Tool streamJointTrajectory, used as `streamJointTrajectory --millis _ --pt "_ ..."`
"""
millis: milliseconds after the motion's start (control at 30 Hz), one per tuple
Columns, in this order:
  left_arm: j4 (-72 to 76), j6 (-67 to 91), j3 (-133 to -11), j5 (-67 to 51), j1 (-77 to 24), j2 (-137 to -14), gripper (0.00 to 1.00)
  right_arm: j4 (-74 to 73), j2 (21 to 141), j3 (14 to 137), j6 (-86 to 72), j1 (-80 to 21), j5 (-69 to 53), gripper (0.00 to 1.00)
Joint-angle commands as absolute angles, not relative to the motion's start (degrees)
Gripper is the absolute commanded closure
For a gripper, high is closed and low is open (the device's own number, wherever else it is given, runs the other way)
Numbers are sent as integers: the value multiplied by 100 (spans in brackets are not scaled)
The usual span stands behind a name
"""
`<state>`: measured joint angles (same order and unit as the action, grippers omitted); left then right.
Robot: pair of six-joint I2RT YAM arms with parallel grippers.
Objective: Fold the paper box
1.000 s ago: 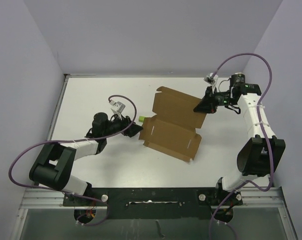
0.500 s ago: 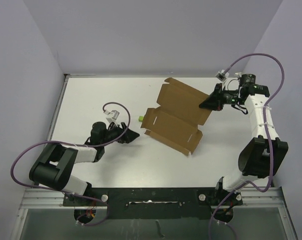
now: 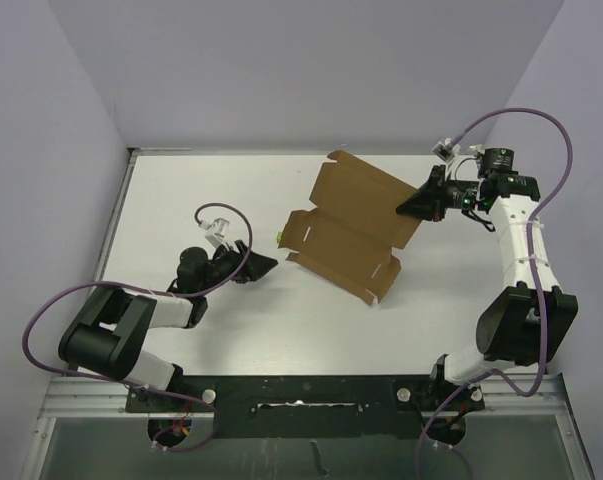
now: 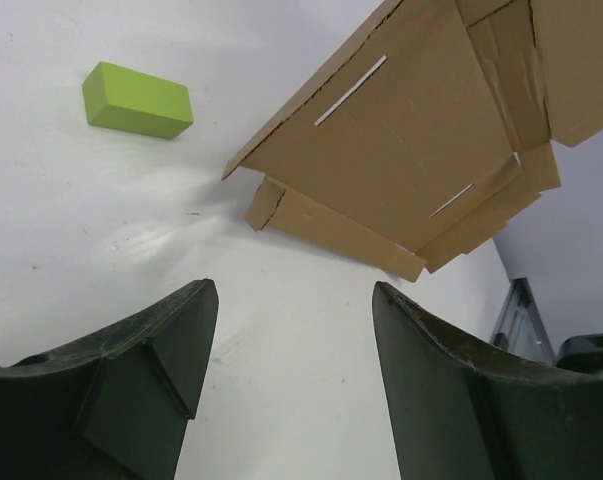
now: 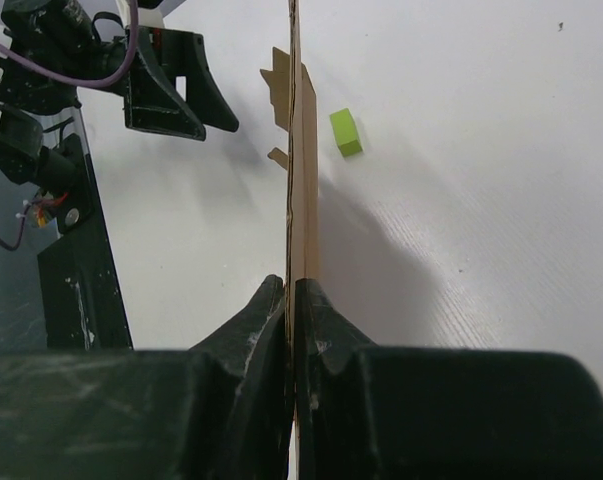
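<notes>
Firmly, right jaws pinch the paper box (image 3: 346, 240); left jaws gape, holding nothing.

Left tool (image 4: 293, 300) agape; beyond, green block (image 4: 137, 100) near paper box (image 4: 401, 150), perhaps partly aloft.

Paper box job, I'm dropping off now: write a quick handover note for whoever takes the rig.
Right gripper: shut on the right edge of the brown cardboard die-cut box, holding it tilted above the white table.
Left gripper: open, empty, left of the box.
Small green block: loose by the box's left corner.
Done: box lifted, nothing folded shut.
Left: fold walls and flaps, tuck tabs.
</notes>
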<state>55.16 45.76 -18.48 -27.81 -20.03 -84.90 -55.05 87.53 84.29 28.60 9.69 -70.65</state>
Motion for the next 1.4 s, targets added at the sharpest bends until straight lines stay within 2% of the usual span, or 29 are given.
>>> streamJointTrajectory --millis 0,233,433,667,867,1033,1367 --pt "5672 3798 -2080 -2596 -1963 -8320 38 -5880 8669 8580 3355 710 -7113 100" --pt "4344 2401 -2758 -2630 -1972 -7814 37 -6578 8836 8934 4032 507 -7177 100" --pt "4573 2339 -3015 -2938 -2016 -8207 39 -6605 8842 8930 4052 403 -7207 100" --pt "4670 2364 -3294 -3260 -2145 -8540 49 -6625 8905 8920 4052 395 -7298 100" --pt "4705 2364 -3460 -3367 -2172 -8832 70 -6662 8976 8897 4009 395 -7402 100" --pt "4726 2294 -3478 -3366 -2179 -8912 99 -6507 9114 8763 3678 395 -7614 100" --pt "5180 1741 -3121 -2640 -2522 -8913 100 -6127 9536 8351 2956 294 -7980 100"
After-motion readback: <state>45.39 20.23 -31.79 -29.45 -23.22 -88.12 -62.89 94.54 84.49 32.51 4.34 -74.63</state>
